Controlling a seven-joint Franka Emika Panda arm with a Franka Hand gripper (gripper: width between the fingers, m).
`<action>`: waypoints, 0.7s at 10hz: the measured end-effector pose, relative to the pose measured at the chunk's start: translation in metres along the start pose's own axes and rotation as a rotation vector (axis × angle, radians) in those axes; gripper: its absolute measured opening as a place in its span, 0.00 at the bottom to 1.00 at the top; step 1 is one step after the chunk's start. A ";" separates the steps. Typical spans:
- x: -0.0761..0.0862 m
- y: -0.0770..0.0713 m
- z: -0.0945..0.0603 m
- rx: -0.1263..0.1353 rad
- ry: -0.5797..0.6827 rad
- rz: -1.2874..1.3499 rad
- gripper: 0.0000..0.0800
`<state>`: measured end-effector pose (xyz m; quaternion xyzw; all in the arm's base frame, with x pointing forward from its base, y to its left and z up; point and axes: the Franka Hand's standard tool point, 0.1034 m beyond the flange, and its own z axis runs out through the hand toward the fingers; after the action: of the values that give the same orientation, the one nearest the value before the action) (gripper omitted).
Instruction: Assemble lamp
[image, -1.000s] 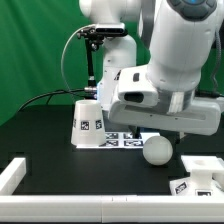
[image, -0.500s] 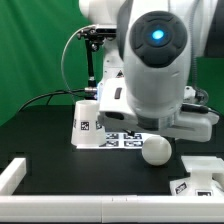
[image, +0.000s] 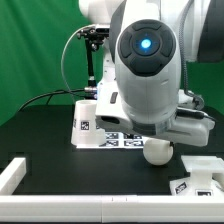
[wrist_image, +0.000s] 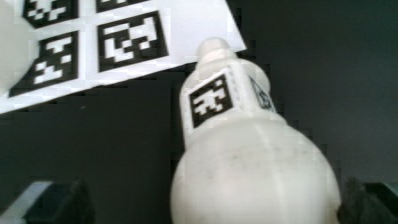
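The white rounded bulb (wrist_image: 246, 160) lies on the black table with its tagged neck pointing toward the marker board (wrist_image: 89, 50). In the exterior view the bulb (image: 157, 151) sits just under my hand. My gripper (wrist_image: 214, 205) is open. One dark finger (wrist_image: 50, 202) stands on each side of the bulb's round body, with a clear gap only on the wrist view's left. The tapered cone shade (image: 85, 125) stands at the exterior view's left, partly hidden by my arm. The angular base (image: 196, 178) lies at the front right.
The marker board (image: 122, 140) lies behind the bulb. A white frame rail (image: 15, 176) runs along the table's front and left. The white robot pedestal (image: 108, 60) and cables stand at the back, before a green backdrop.
My arm has swung toward the camera, covering more of the shade and the marker board. The bulb, shade and base have not moved.
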<state>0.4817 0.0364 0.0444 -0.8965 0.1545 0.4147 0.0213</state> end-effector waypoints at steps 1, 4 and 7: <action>0.000 -0.003 0.002 0.009 -0.003 0.021 0.87; 0.003 -0.006 0.010 0.014 0.007 0.039 0.87; 0.008 -0.004 0.027 0.012 0.016 0.045 0.87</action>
<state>0.4675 0.0429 0.0206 -0.8958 0.1775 0.4071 0.0162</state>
